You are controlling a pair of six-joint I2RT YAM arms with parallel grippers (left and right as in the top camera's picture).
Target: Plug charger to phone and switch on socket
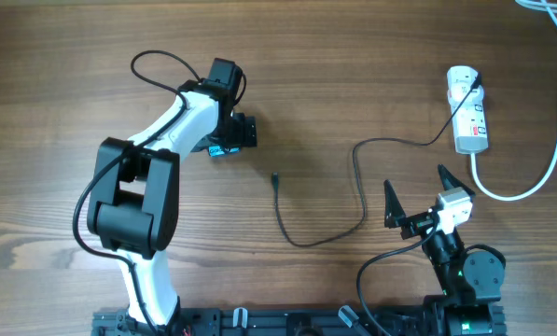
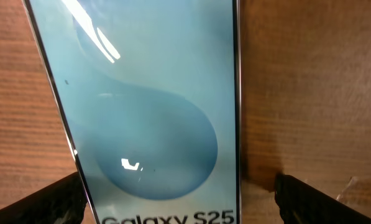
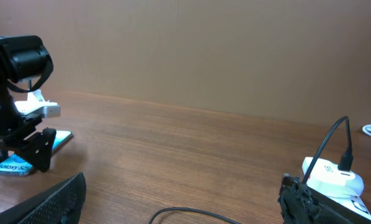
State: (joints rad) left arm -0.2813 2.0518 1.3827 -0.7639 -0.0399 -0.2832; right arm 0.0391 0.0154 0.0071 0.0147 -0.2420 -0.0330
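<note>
While the phone (image 2: 148, 106) lies flat on the surface (image 2: 309, 81), we find the left fingers (image 2: 48, 202) set astride it, one at each long edge, with the "Galaxy" end nearest them. We note bare wood between one finger and the phone's edge, while the other finger sits against or just beside the opposite edge. We therefore record these fingers as released and not clamped. We judge the straddle is meant to brace the handset so that it cannot slide when a connector is pushed into its end. The right fingers (image 3: 48, 199) are spread wide with nothing between them. The charger (image 1: 360, 187) trails across the surface ahead of them. Its free connector (image 1: 274, 177) lies between the two sets of fingers, touching neither and nearer the left pair. Its far end is already seated in the socket (image 1: 467, 112), which lies beyond the right fingers toward their outer side, and the white cord (image 1: 539, 183) runs off past them. We judge the wide stance suits collecting the connector next, though the thin lead may drag or spring when lifted. Neither the plugging nor the switching is yet done. We cannot tell the switch's position.
</note>
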